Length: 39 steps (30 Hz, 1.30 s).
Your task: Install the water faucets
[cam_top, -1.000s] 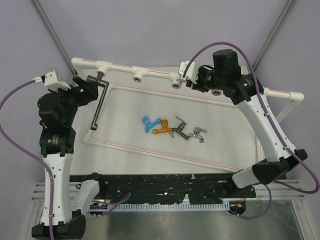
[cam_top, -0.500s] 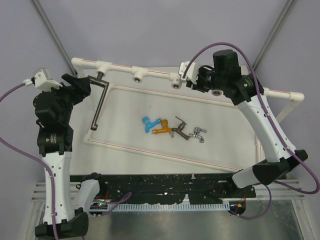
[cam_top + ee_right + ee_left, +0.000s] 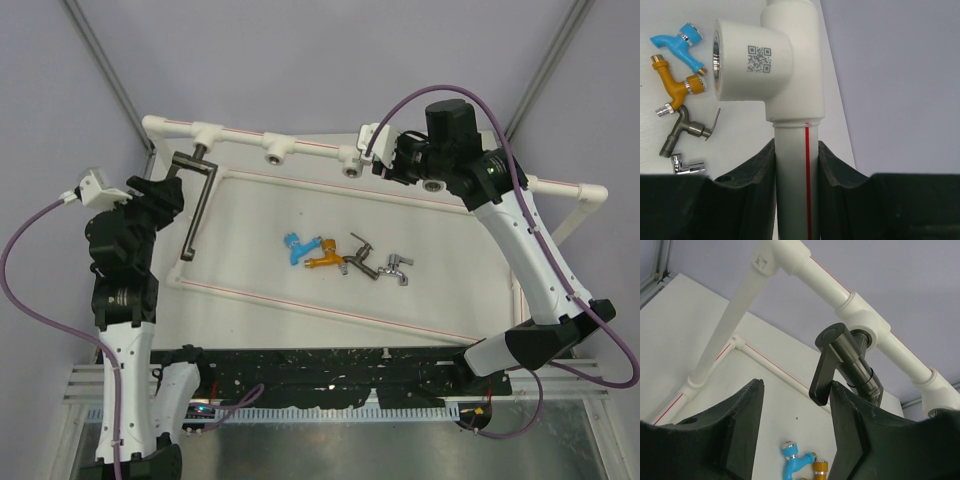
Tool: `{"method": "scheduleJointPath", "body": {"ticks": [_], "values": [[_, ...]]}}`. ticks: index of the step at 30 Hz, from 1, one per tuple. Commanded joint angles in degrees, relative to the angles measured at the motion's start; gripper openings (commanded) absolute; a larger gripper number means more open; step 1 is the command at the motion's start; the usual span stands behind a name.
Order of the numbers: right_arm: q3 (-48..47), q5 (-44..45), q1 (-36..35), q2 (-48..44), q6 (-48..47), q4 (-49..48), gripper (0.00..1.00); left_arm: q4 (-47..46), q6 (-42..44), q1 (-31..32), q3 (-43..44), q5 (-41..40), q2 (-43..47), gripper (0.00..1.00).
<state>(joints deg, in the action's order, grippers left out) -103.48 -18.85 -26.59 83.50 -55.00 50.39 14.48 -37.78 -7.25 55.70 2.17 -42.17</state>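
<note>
Seating the long-armed dark-grey faucet (image 3: 840,357) in the white pipe frame (image 3: 790,75): best gripped squarely on its body and turned about the socket axis. Four small faucets (image 3: 345,257) lie inside the frame. Left gripper (image 3: 797,385): jaws apart and empty, faucet just beyond its right finger, at the frame's far rail. Right gripper (image 3: 796,150) clamps that rail.

Top view looks down over the table (image 3: 450,270); both close wrist views share its pipe frame (image 3: 240,133) and blue tap (image 3: 293,247).
</note>
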Motion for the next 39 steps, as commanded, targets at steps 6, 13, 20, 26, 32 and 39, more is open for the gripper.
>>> {"method": "scheduleJointPath", "body": {"ticks": [6, 13, 20, 26, 32, 39], "values": [[2.8, -7.0, -1.0, 2.7, 2.6, 0.8, 0.05, -3.0, 1.2, -1.7, 2.8, 5.9, 0.3, 0.84], [2.8, -7.2, -1.1, 2.3, 2.6, 0.8, 0.05, -1.4, 1.6, -1.7, 8.5, 4.3, -2.4, 0.88], [2.9, -7.2, -1.1, 1.9, 2.6, 0.8, 0.05, 0.3, 1.1, -3.0, 14.6, 7.0, -10.6, 0.85], [3.0, -7.2, -1.1, 2.2, 2.5, 0.8, 0.05, 0.9, -2.3, -5.5, 15.8, 16.4, -15.9, 0.81], [3.0, -6.8, -1.1, 2.4, 2.5, 0.8, 0.05, -0.9, -4.4, -5.5, 15.8, 23.4, -18.1, 0.7], [2.8, -7.0, -1.2, 2.6, 2.7, 0.7, 0.05, -0.6, -2.7, -5.3, 17.0, 25.2, -17.0, 0.3]]}}
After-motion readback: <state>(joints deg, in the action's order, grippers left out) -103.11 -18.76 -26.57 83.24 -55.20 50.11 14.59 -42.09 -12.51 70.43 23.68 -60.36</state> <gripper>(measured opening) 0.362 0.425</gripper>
